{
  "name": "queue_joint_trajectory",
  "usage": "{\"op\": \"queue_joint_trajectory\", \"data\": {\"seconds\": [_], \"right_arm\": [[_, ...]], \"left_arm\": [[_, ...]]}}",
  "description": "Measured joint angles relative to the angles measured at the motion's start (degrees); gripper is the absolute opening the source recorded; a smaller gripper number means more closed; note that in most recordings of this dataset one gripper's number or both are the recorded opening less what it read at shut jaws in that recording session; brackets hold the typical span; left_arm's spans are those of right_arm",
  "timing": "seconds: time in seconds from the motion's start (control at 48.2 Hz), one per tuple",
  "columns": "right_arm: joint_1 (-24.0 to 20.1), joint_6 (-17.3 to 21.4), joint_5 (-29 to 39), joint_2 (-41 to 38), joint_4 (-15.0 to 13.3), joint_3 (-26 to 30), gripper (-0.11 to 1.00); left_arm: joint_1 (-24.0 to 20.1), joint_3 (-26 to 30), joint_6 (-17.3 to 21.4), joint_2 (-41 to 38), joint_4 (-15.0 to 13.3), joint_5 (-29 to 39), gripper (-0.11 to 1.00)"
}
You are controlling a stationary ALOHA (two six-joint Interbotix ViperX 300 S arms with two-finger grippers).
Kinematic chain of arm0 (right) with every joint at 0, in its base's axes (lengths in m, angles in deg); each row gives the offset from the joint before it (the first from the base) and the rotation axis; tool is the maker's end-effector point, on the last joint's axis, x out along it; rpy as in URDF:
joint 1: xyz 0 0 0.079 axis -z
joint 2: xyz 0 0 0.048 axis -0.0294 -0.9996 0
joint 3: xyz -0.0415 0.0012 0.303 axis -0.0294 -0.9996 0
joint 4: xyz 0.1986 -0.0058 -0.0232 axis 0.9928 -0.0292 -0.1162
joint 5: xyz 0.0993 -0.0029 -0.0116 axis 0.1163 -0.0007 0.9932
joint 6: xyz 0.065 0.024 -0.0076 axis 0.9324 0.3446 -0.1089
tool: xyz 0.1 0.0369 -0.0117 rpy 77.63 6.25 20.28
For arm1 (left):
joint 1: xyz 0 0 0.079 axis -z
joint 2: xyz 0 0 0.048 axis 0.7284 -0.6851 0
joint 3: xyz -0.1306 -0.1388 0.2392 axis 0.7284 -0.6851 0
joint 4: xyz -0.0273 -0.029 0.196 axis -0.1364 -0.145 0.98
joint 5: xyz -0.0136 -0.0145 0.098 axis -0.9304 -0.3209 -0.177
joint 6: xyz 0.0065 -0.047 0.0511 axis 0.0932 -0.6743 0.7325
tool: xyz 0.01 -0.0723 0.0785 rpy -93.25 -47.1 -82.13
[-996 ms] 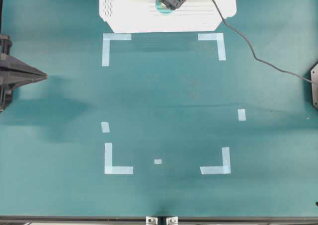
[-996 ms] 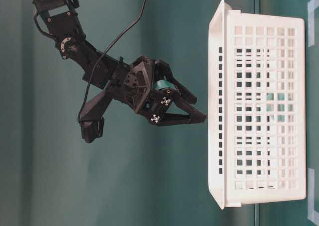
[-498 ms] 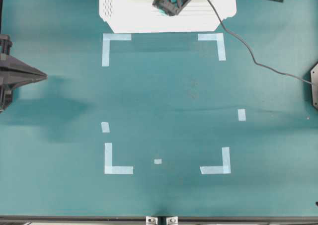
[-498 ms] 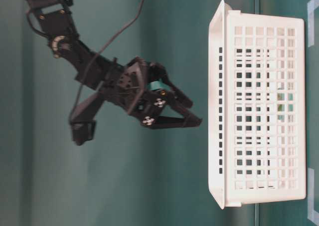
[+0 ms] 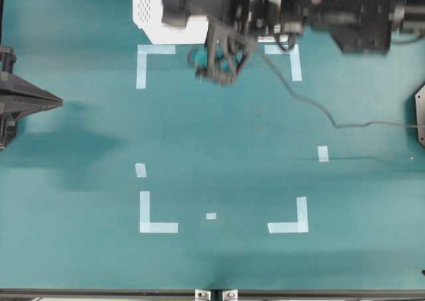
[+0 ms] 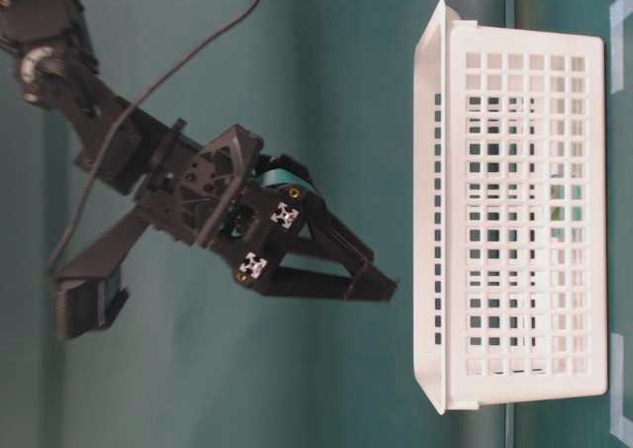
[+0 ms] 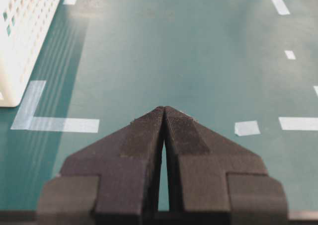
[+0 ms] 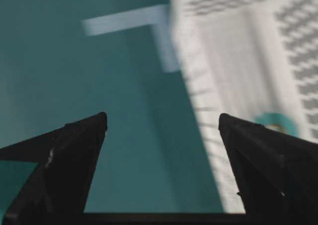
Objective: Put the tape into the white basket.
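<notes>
The tape [image 8: 272, 119] is a teal ring lying on the ribbed floor of the white basket [image 8: 233, 46], blurred in the right wrist view. My right gripper [image 8: 163, 118] is open and empty, with its jaws wide apart over the basket's near wall and the table. From table level the right gripper [image 6: 384, 275] hangs above the rim of the basket [image 6: 514, 211]. From overhead the raised right arm covers most of the basket [image 5: 147, 12], and the right gripper [image 5: 216, 75] shows in front of it. My left gripper [image 7: 164, 110] is shut and empty, far from the basket.
Pale tape corner marks [image 5: 156, 56] outline a rectangle on the teal table, with small strips [image 5: 323, 153] beside it. The left gripper [image 5: 56, 102] rests at the left edge. A black cable [image 5: 312, 108] trails from the right arm across the table.
My right arm has lifted and drawn back from over the basket toward the table's middle, with its jaws still open. The tape stays in the basket. The left arm has not moved.
</notes>
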Motion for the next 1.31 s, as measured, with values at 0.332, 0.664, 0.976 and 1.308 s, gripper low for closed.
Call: {"op": "queue_joint_trajectory", "data": {"seconds": [0.332, 0.664, 0.976, 1.308], "right_arm": [[-9.2, 0.1, -0.1, -0.1, 0.0, -0.2, 0.94], [-10.5, -0.2, 0.0, 1.3, 0.0, -1.3, 0.94], [-10.5, -0.1, -1.0, 6.2, -1.4, -6.2, 0.94], [-10.5, 0.0, -6.2, 12.7, -1.8, -12.6, 0.94]], "left_arm": [[-0.1, 0.0, 0.0, 0.0, 0.1, 0.0, -0.11], [-0.1, 0.0, 0.0, 0.0, 0.0, 0.0, -0.11], [0.0, 0.0, -0.1, 0.0, 0.0, 0.0, -0.11], [-0.1, -0.1, 0.0, 0.0, 0.0, 0.0, -0.11]]}}
